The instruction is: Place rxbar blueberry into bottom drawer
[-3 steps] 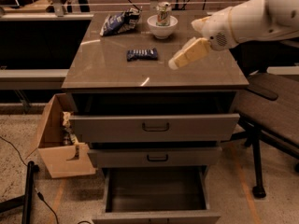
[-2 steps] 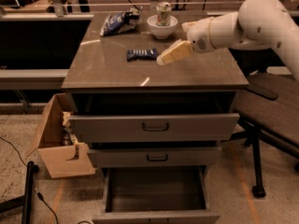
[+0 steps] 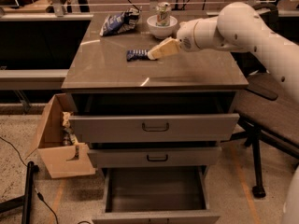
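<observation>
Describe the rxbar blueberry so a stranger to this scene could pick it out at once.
Start at the grey drawer cabinet's tabletop. Near its middle, right beside the tip of the gripper, lies the rxbar blueberry. It is small, flat and dark blue, unlike the larger crumpled blue-and-white chip bag and the white bowl behind it.

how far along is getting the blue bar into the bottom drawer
Done: the bottom drawer stands open. In hand: the end effector is low over the cabinet top, at one end of the rxbar blueberry, which lies flat there, not lifted. Left: grasp it, lift it, carry it down and drop it in the drawer.
</observation>
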Robot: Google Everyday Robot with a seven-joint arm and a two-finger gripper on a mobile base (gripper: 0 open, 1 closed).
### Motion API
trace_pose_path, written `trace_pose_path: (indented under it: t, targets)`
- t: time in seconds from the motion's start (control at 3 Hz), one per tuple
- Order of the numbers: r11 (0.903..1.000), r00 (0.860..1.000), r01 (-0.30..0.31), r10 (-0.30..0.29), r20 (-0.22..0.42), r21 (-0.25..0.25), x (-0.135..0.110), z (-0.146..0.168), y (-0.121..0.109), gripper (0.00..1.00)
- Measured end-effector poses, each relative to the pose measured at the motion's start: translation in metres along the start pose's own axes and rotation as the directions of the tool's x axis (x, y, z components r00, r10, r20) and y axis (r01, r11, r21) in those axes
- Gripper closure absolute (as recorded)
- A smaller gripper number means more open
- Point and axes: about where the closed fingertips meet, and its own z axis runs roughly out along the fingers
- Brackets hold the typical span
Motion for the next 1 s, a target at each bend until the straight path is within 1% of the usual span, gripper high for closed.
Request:
trace_pose_path:
  t: [0.33, 0.67, 1.0]
  targets:
    - [0.9998, 1.0, 0.008, -0.008, 0.008, -0.02, 0.011, 0.021, 0.007, 0.0]
    - [0.9993, 1.0, 0.006, -0.006, 0.005, -0.037, 0.023, 0.037, 0.009, 0.0]
    - [0.9996, 1.0, -0.013, 0.013, 0.003, -0.027, 0.034, 0.044, 0.006, 0.0]
